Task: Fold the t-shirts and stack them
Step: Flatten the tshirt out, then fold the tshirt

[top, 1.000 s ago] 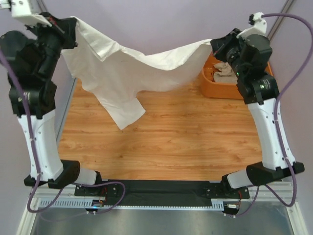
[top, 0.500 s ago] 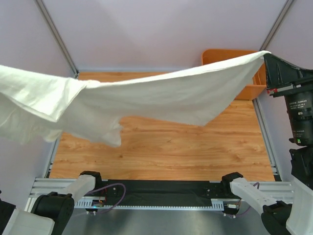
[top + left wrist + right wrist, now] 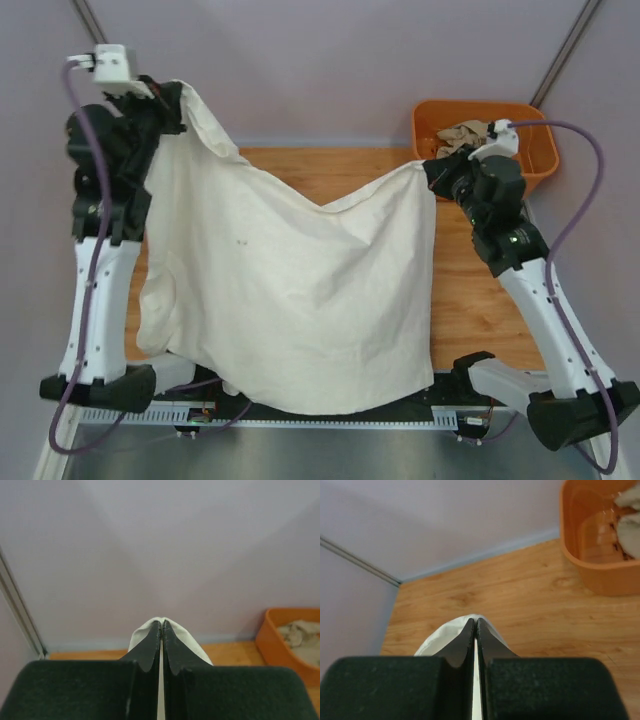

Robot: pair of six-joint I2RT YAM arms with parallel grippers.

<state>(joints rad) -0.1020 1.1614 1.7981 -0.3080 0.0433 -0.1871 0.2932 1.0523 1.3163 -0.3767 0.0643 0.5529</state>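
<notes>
Leftmost, the left fingers (image 3: 149, 647), raised high, were clamped shut on one corner of the cream-white t-shirt (image 3: 290, 290), which hung as a sagging sheet over the worktop (image 3: 455, 300); the right fingers (image 3: 462, 647) pinched its opposite corner. Farther right, the beige t-shirt (image 3: 462, 135) lay crumpled in the orange tub (image 3: 480, 104).

The first t-shirt (image 3: 290, 290) hangs spread above the table (image 3: 470, 290) between the left gripper (image 3: 172, 100) at the far left and the right gripper (image 3: 430, 172) (each pinches an upper corner). The tub (image 3: 540, 165) sits at the table's far right corner, behind the right gripper, with the second t-shirt (image 3: 465, 135) inside
</notes>
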